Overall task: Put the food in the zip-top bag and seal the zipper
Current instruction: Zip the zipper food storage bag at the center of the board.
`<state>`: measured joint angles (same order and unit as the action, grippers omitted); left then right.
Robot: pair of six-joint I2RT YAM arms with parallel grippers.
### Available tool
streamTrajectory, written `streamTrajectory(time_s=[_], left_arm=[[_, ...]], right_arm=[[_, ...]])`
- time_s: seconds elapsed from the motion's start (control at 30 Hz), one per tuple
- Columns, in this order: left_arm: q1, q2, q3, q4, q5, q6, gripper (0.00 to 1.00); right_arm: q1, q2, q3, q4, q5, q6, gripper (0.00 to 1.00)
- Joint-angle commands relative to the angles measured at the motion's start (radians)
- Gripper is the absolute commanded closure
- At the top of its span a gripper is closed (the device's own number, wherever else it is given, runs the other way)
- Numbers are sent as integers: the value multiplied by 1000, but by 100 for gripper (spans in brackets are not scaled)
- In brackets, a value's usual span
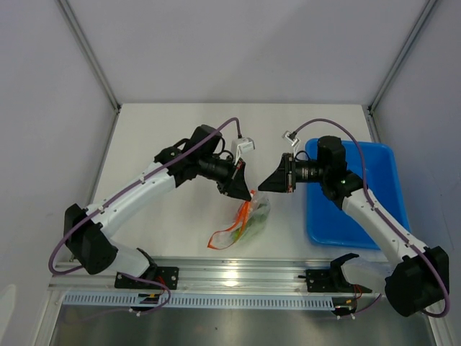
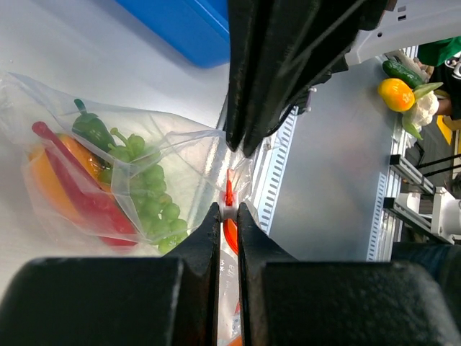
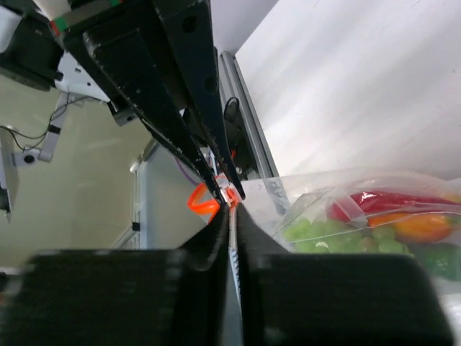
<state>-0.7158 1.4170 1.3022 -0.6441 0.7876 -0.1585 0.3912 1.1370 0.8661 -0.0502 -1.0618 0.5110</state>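
The zip-top bag (image 1: 243,222) hangs crinkled between both grippers, above the table. The food is inside it: green grapes (image 2: 153,196), a red pepper piece (image 2: 75,189), an orange pepper piece (image 2: 42,180) and a green pepper piece (image 2: 91,127). My left gripper (image 1: 249,193) is shut on the zipper (image 2: 229,189) at its white slider, at the bag's top corner. My right gripper (image 1: 261,187) is shut on the bag's edge (image 3: 253,193) right beside it, fingertips almost touching the left ones. The orange-red strip loops loose in the right wrist view (image 3: 202,202). The bag also shows there (image 3: 360,216).
The blue tray (image 1: 360,205) lies on the table to the right, under the right arm. An aluminium rail (image 1: 238,277) runs along the near table edge. Toy vegetables (image 2: 408,88) lie off the table, seen in the left wrist view.
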Motion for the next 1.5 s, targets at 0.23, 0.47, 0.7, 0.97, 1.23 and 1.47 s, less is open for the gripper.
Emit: streamTrajectory(time_s=[0.23, 0.47, 0.7, 0.97, 1.23, 1.47], left_arm=[[-4, 23, 86, -34, 41, 14, 99], [-5, 33, 97, -48, 56, 22, 99], [-4, 37, 111, -54, 50, 27, 100], [-4, 36, 97, -57, 48, 30, 100], [-4, 31, 77, -51, 62, 14, 99], [-4, 30, 74, -32, 56, -24, 100]], right_arm=[[15, 53, 119, -243, -109, -252, 64], [40, 127, 172, -281, -141, -313, 68], [74, 165, 195, -310, -171, -342, 80], [90, 159, 174, -283, -191, -315, 100], [87, 109, 87, 7, -77, -30, 100], [75, 76, 39, 142, 26, 115, 100]])
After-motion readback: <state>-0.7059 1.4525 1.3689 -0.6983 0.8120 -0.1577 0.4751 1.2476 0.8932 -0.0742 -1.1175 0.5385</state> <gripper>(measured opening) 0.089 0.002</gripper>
